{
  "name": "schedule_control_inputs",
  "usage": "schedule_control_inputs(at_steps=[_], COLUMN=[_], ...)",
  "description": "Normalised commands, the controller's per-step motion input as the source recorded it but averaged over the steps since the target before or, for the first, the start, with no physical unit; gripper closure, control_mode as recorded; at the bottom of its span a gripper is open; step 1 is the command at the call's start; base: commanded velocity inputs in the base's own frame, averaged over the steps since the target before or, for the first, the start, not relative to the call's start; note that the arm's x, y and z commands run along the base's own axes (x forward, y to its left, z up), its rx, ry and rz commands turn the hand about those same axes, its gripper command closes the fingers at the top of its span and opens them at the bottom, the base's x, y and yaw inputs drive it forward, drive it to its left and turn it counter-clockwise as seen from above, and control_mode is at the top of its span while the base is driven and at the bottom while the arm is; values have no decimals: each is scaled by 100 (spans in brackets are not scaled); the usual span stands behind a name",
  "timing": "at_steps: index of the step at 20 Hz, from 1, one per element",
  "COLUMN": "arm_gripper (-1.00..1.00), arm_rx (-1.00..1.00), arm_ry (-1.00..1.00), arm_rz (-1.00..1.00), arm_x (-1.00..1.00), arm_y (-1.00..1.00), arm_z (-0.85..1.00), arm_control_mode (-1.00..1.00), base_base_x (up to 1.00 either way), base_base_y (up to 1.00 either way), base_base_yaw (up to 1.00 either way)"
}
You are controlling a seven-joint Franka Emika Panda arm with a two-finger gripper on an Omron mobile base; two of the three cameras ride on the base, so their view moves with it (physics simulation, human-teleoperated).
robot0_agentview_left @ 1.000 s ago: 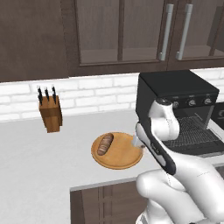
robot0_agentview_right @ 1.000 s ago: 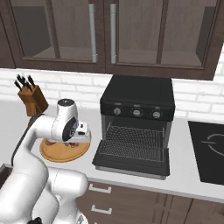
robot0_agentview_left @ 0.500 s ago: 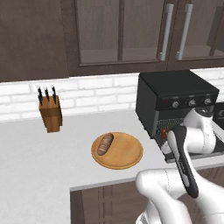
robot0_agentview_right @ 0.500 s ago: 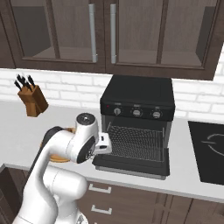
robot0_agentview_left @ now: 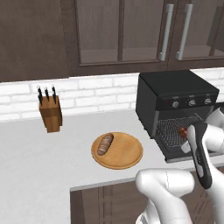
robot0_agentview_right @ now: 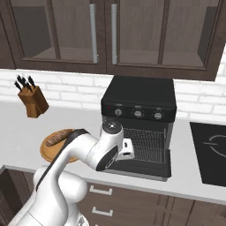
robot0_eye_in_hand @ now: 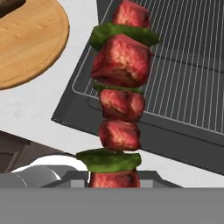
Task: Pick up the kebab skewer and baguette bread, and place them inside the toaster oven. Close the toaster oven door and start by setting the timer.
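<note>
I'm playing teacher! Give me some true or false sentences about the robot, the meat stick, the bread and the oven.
1. The gripper holds the kebab skewer. True.
2. The baguette bread lies inside the toaster oven. False: it lies on the wooden plate.
3. The toaster oven door is shut. False: it hangs open, showing the wire rack.
4. A knife block stands on the counter. True.

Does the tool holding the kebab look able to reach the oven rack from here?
Probably yes: the toaster oven door lies open and the kebab skewer hangs just above the wire rack, with nothing between.
</note>
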Motion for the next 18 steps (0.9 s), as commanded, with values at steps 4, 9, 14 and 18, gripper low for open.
schedule_control_inputs(at_steps=[4, 9, 14, 18], arm_gripper=[100, 100, 100, 100], arm_rx=[0, 0, 0, 0], arm_ry=[0, 1, 4, 3], arm_rz=[0, 0, -1, -3], arm_x=[8, 20, 49, 42], arm_y=[-13, -7, 0, 0], arm_z=[1, 7, 0, 0], arm_control_mode=[-100, -100, -100, -100], base_base_x=[0, 0, 0, 0], base_base_y=[0, 0, 0, 0], base_base_yaw=[0, 0, 0, 0])
